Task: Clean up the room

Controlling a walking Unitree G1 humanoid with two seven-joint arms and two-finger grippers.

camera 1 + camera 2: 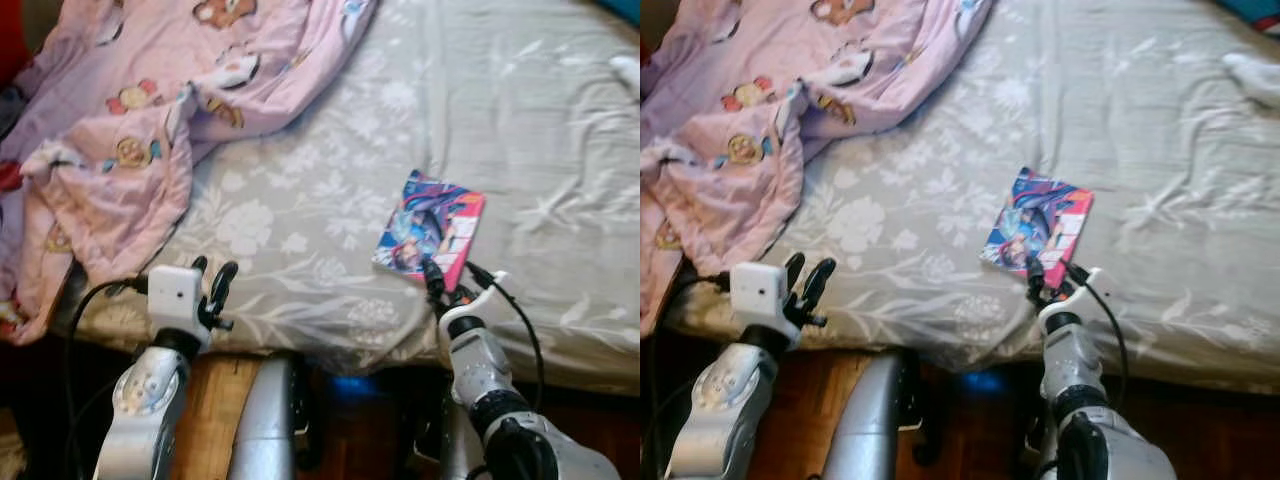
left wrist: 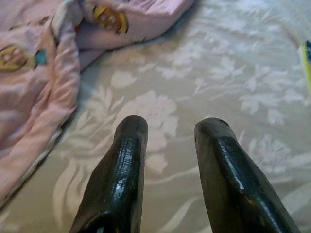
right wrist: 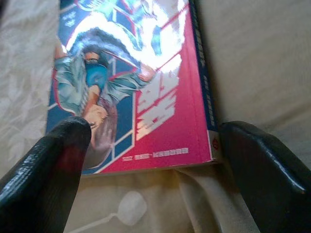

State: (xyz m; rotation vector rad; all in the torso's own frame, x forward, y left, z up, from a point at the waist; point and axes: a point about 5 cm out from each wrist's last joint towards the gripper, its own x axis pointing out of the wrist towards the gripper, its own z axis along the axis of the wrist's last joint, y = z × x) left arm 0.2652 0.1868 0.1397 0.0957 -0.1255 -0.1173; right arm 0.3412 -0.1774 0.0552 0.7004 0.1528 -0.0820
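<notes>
Your right gripper [image 3: 150, 160] sits spread at the comic book's [image 1: 430, 232] 6 o'clock edge. Your left gripper [image 2: 170, 145] hovers, 2 fingers parted, over the bedsheet [image 1: 330, 210].

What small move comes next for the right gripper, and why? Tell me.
Probably close the right gripper on the colourful comic book: its open black fingers straddle the near edge of the book, which lies flat on the grey floral bedsheet. The left gripper hovers open.

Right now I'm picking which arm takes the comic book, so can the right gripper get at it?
Probably yes: the right gripper sits at the comic book's near edge, fingers open to either side, nothing lying between them on the bedsheet.
</notes>
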